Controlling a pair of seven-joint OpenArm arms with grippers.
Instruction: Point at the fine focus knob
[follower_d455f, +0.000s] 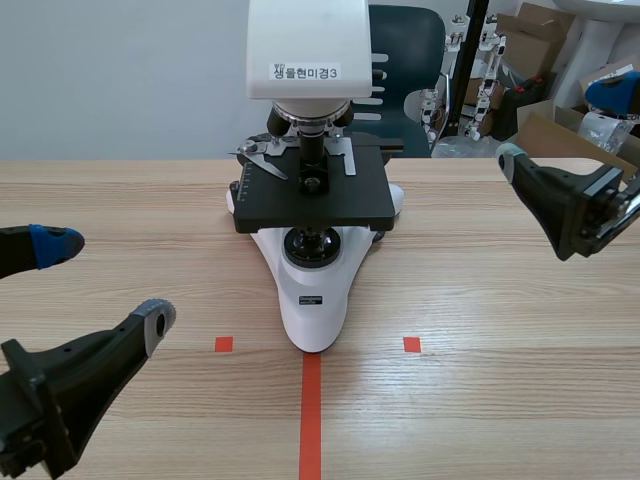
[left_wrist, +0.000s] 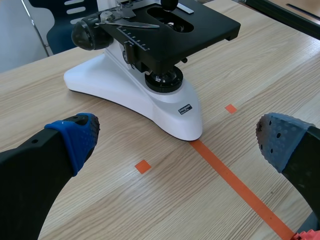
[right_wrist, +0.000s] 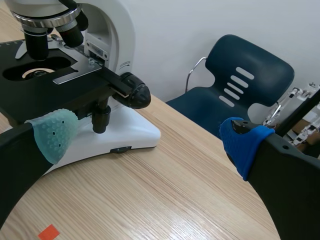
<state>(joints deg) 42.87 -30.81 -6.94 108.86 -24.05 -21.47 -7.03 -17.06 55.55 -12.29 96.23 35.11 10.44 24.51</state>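
A white microscope (follower_d455f: 310, 260) with a black stage (follower_d455f: 310, 195) stands at the table's middle, facing me. Its black focus knob (right_wrist: 135, 91) juts from the right side of the body, ahead of my open right gripper (right_wrist: 147, 137), and has a smaller end cap at its tip. The matching knob (left_wrist: 86, 34) shows on the microscope's other side, well ahead of my open left gripper (left_wrist: 177, 142). In the scene view the left gripper (follower_d455f: 105, 285) hovers low at the near left. The right gripper (follower_d455f: 560, 130) hangs at the far right. Neither touches the microscope.
A dark blue chair (right_wrist: 240, 85) stands behind the table's far edge, past the right gripper. Cardboard boxes (follower_d455f: 545, 40) and clutter fill the back right. An orange tape line (follower_d455f: 311, 415) runs from the microscope's foot toward me.
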